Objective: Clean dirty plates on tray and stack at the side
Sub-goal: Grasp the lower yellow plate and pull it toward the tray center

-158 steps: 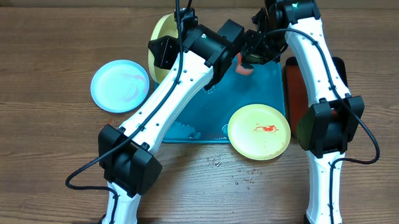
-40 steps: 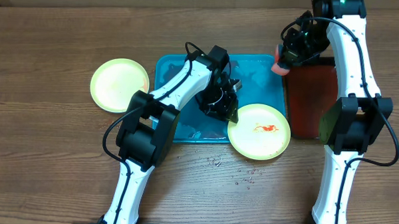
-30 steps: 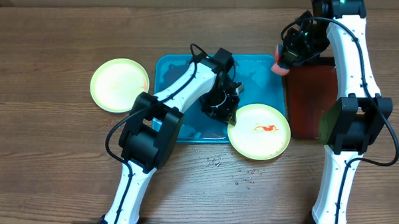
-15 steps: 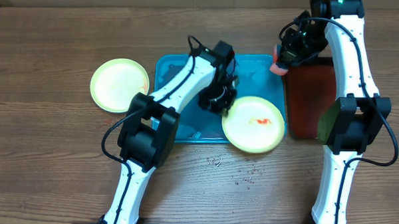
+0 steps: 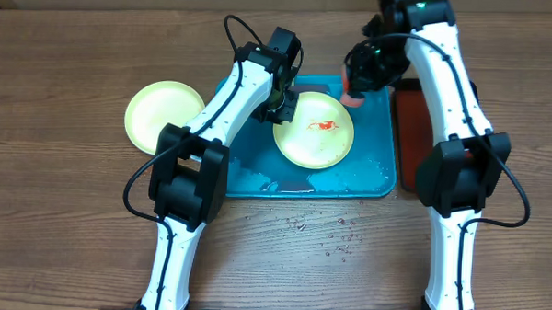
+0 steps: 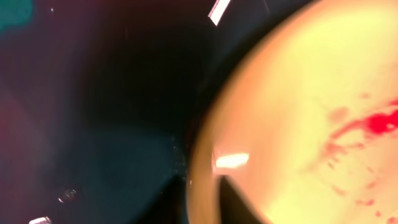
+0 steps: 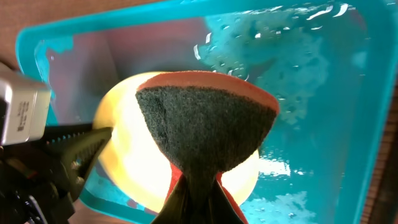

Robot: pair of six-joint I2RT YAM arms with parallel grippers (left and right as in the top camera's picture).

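Left gripper (image 5: 280,104): fingers letting go of the sauce-smeared plate (image 5: 315,138), which lies in the tray (image 5: 257,168) by the counter (image 5: 71,221)'s far edge. Right gripper (image 5: 357,82): fingers pinched on a sponge (image 7: 205,124).

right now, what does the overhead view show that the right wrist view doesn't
Only overhead: a clean yellow plate on the table, the dark red tray, water drops, red sauce on the plate in the tray. Only right wrist: the sponge's dark scouring face, foam in the teal tray. Both: the teal tray, the plate with the left claw at its rim, the right claw pinching the sponge.
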